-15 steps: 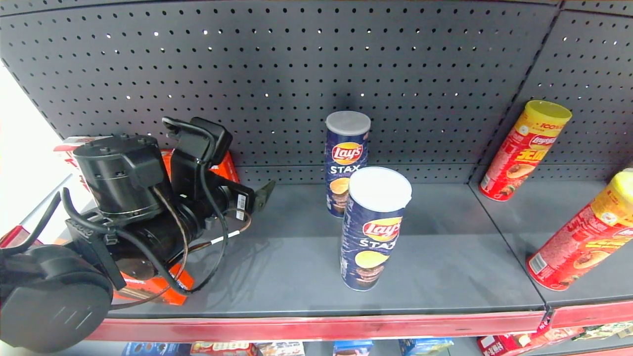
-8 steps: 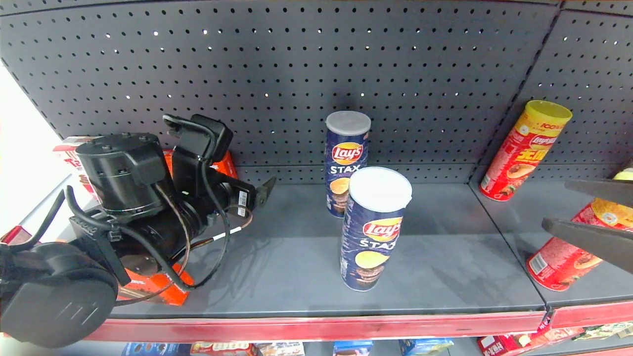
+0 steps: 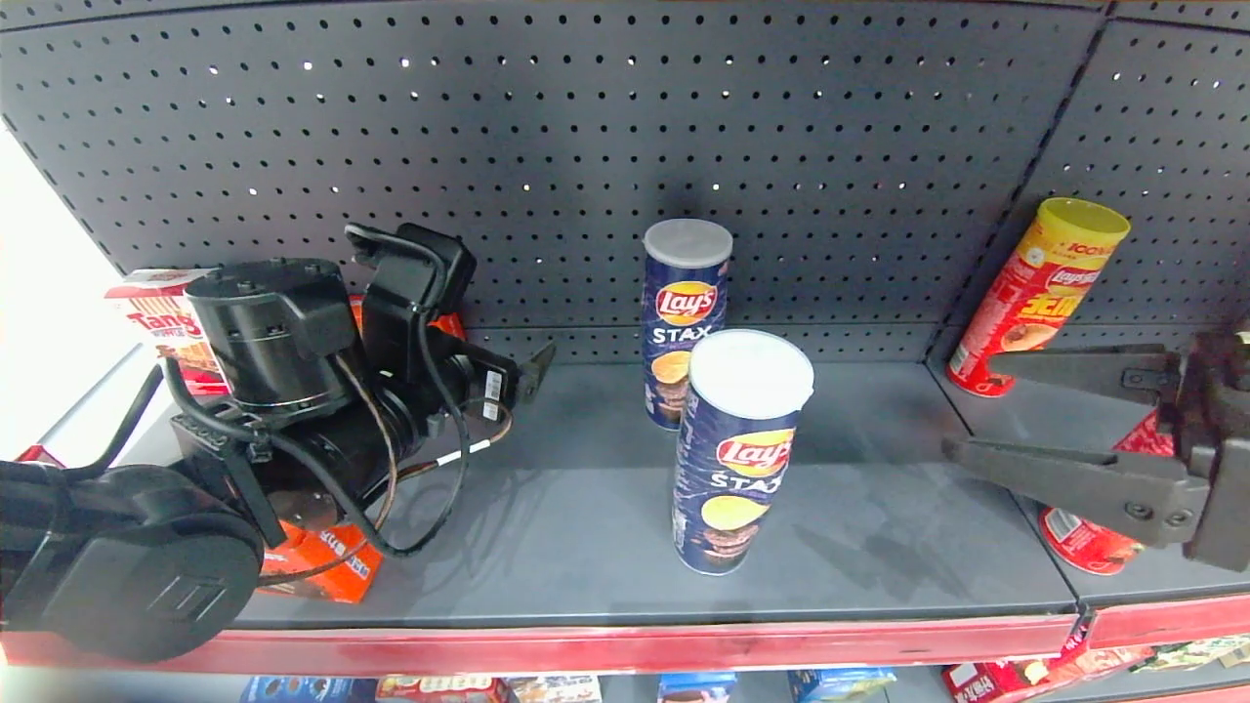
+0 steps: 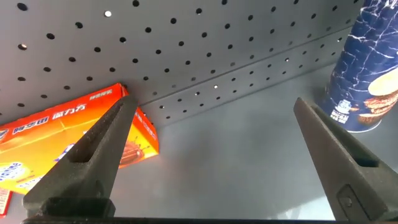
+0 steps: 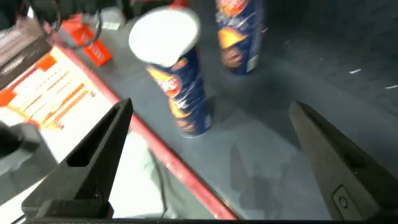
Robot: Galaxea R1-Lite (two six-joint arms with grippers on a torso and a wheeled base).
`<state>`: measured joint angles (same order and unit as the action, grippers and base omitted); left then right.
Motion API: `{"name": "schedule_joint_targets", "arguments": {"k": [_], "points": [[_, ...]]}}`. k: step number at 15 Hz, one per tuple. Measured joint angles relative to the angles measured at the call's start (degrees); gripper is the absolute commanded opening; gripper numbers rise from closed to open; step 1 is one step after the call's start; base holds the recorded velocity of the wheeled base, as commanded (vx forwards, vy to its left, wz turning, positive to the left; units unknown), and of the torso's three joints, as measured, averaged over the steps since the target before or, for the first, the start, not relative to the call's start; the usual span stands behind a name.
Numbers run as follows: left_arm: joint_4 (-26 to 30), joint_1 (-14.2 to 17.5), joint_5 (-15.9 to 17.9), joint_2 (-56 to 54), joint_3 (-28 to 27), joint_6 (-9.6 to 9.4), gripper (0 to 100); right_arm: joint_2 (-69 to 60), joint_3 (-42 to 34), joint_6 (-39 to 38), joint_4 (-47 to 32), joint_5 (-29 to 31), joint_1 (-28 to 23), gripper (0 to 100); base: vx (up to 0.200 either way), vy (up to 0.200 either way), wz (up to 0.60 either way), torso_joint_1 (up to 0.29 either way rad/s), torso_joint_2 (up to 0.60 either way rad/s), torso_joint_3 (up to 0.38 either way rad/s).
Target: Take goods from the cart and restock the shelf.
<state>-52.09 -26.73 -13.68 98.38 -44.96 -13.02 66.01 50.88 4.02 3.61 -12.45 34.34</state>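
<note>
Two dark blue chip cans stand upright on the grey shelf (image 3: 586, 527): the front can (image 3: 737, 454) (image 5: 177, 81) and the back can (image 3: 684, 322) (image 5: 239, 31) by the pegboard. My left gripper (image 3: 527, 376) (image 4: 212, 102) hovers open and empty over the left of the shelf, pointing toward the back wall, with a blue can (image 4: 367, 74) off to one side of it. My right gripper (image 3: 969, 408) (image 5: 211, 106) is open and empty at the right, a short way from the front can.
An orange box (image 3: 322, 566) (image 4: 68, 134) lies under my left arm, and a red-and-white box (image 3: 156, 312) sits behind it. A red-and-yellow can (image 3: 1040, 293) stands at the back right; another red can (image 3: 1084, 542) is partly hidden by my right gripper. The shelf has a red front edge (image 3: 625, 644).
My right gripper has come in from the right and moved left toward the blue cans, covering the lower red can. My left arm has shifted slightly right and toward the back wall.
</note>
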Motion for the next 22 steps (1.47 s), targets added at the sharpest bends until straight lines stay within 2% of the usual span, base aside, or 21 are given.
{"name": "schedule_joint_targets", "arguments": {"k": [6, 11, 22], "points": [[-0.89, -0.07, 0.02, 0.16, 0.0, -0.04, 100, 7.24, 0.2, -0.17, -0.13, 9.14, 4.44, 100, 0.0, 0.0, 0.0, 0.0, 0.0, 0.0], [-0.87, 0.09, 0.0, -0.06, 0.04, 0.09, 100, 12.57, 0.85, -0.17, -0.11, 14.69, 5.16, 100, 0.0, 0.0, 0.0, 0.0, 0.0, 0.0], [-1.52, 0.48, -0.02, -0.26, -0.32, 0.35, 100, 22.66, 4.46, -0.35, 1.74, 18.68, 4.3, 100, 0.0, 0.0, 0.0, 0.0, 0.0, 0.0]]}}
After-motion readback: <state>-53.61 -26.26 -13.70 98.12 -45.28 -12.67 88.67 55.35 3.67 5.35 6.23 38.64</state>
